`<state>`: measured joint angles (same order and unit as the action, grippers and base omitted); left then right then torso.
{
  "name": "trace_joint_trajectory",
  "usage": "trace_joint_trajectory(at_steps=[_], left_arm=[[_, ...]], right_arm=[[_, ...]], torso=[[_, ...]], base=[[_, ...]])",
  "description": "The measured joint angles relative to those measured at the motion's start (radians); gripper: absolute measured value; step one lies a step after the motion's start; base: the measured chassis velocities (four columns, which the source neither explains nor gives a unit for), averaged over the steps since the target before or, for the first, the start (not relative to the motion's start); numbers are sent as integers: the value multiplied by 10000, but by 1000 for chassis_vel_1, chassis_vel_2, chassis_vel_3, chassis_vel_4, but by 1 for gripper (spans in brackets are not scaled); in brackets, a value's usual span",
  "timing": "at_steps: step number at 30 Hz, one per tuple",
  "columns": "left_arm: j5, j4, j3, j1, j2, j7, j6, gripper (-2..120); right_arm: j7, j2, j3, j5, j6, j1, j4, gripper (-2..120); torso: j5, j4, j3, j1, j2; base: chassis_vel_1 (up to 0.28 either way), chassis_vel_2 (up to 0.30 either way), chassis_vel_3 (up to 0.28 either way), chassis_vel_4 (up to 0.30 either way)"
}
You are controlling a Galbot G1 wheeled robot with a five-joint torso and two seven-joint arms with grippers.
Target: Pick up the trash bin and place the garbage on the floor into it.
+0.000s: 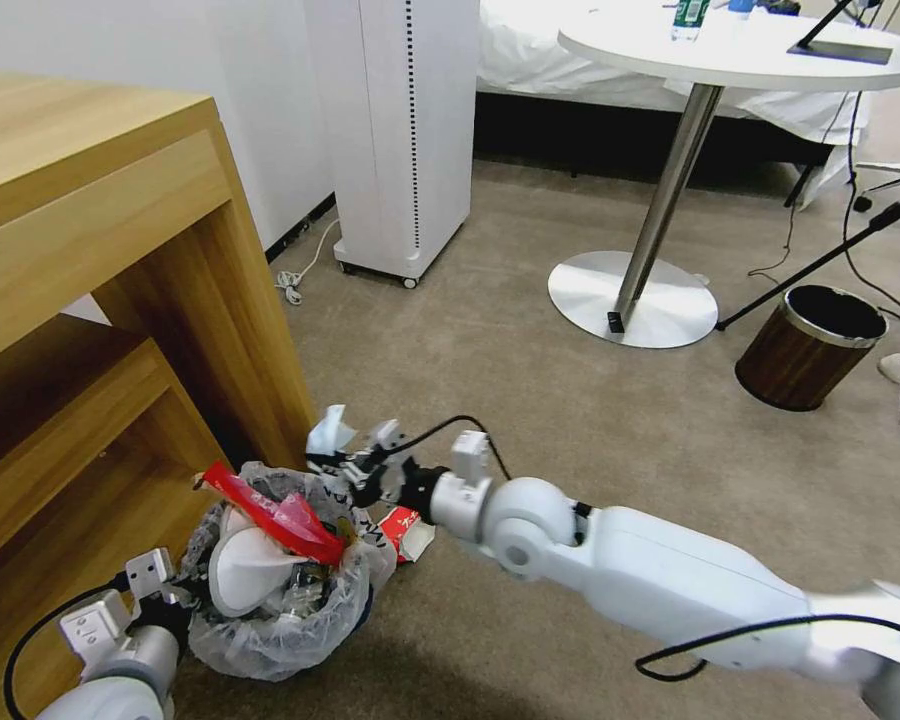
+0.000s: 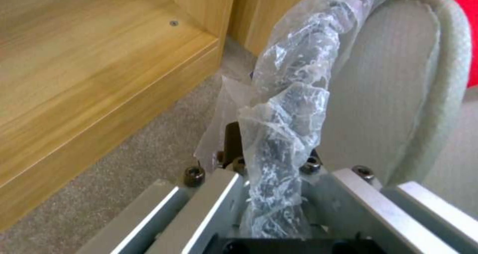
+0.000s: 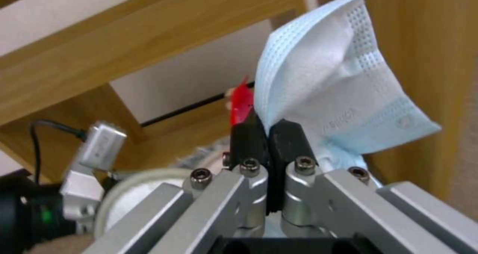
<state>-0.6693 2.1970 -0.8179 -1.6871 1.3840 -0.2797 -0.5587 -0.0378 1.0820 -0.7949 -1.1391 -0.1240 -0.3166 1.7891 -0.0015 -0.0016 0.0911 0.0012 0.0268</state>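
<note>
Crinkled clear plastic lines the trash bin (image 1: 275, 590), which sits on the beige floor (image 1: 590, 420) beside the wooden shelf (image 1: 120, 330). The left gripper (image 2: 271, 194) is pinched on its rim, it seems. The right gripper (image 3: 269, 138), closed on a white-blue face mask (image 3: 334, 93), hovers over the bin's far edge.

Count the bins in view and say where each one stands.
2. The trash bin, plastic-lined and full of litter, sits beside the wooden desk, gripped by the left gripper. The brown bin stands near the round table's base.
</note>
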Motion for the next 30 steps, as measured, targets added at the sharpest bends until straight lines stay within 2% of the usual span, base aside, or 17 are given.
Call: trace_joint_trajectory(at_steps=[4,8,16,21,28,30], left_arm=[[-3,-30,-6,93,57,0,1,1],[-33,-182,52,209,-17,4,19,1],[-82,-269,65,248,-87,16,57,1],[-95,-293,85,266,-93,33,66,1],[-98,-373,87,303,-88,48,114,1],[-57,-453,103,304,-68,79,180,1]], right_arm=[[-586,652,-646,-463,-311,404,-313,0],[-1265,743,-796,-733,-686,314,-536,0],[-1653,845,-825,-596,-921,-45,-1045,0],[-1764,1227,-1082,-506,-988,-186,-1450,0],[-2377,1455,-1247,-718,-1668,-124,-1465,0],[-3047,1517,-1202,-1139,-2229,-71,-1283,0]], torso=[[-2,2,-1,0,0],[-2,-3,-1,0,0],[0,-3,-1,0,0],[0,-1,0,0,0],[1,-1,-1,0,0],[1,-1,-1,0,0]], base=[[0,0,0,0],[0,0,0,0],[0,0,0,0],[0,0,0,0],[0,0,0,0],[0,0,0,0]])
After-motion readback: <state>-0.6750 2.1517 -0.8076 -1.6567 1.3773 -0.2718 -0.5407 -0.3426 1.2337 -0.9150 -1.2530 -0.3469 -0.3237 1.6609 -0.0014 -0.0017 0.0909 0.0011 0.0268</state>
